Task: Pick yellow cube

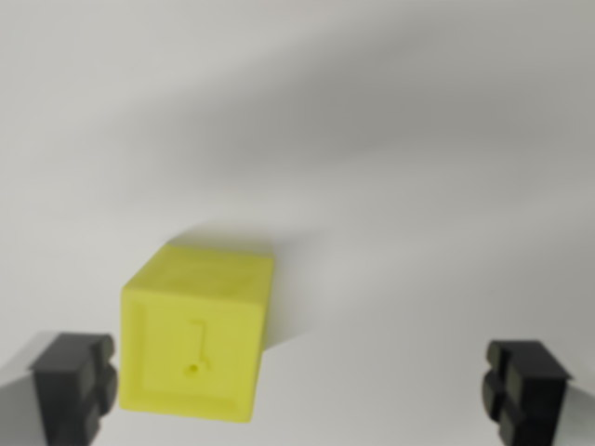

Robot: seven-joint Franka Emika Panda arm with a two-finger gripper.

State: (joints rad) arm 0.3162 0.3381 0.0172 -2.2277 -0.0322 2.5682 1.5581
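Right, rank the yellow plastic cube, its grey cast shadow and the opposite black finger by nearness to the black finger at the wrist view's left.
1. Yellow plastic cube: right beside the left-side black finger.
2. Grey cast shadow: past the cube's right edge.
3. Opposite black finger: far right.

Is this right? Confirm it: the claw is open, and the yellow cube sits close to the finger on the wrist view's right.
Not quite. The claw is open, but the cube sits close to the finger on the wrist view's left, not the right. A wide gap of bare surface separates it from the other finger. The wrist view shows this.
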